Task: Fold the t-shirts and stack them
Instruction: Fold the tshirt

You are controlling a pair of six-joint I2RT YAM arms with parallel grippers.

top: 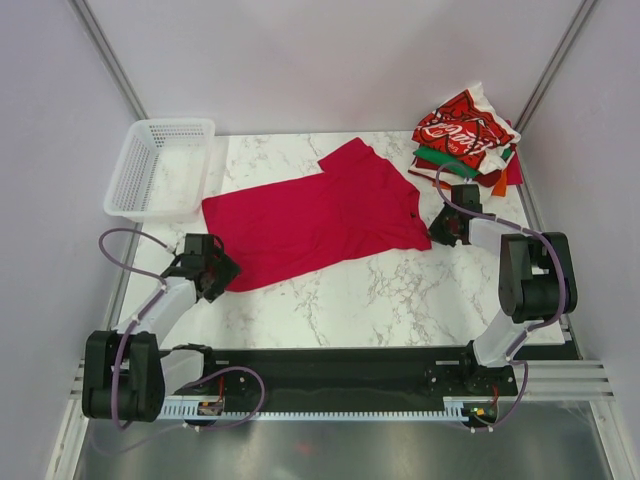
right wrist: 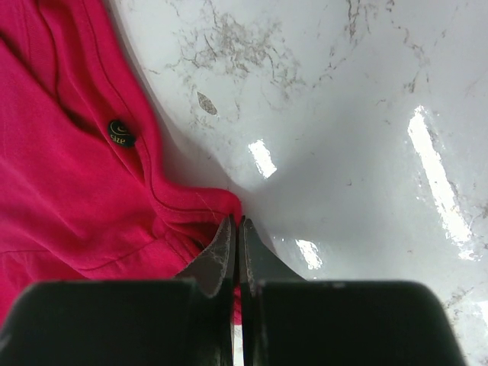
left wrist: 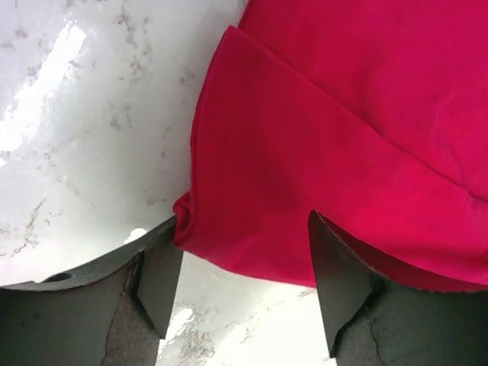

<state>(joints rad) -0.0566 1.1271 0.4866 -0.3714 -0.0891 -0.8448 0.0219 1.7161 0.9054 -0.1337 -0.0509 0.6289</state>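
Top external view shows the crimson t-shirt (top: 320, 215) lying flat just right of the basket (top: 172, 123), so close your splayed left gripper (left wrist: 244, 225) on its hem corner before lifting evenly with the right gripper (right wrist: 236, 229), pressed together on the opposite edge, though its bite depth is hidden.

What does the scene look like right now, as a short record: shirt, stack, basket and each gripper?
shirt: plain red shirt, spread on the marble table
stack: folded shirts, far right corner
basket: white basket, far left
left gripper: open, straddling the shirt's near-left corner
right gripper: shut on the shirt's right edge
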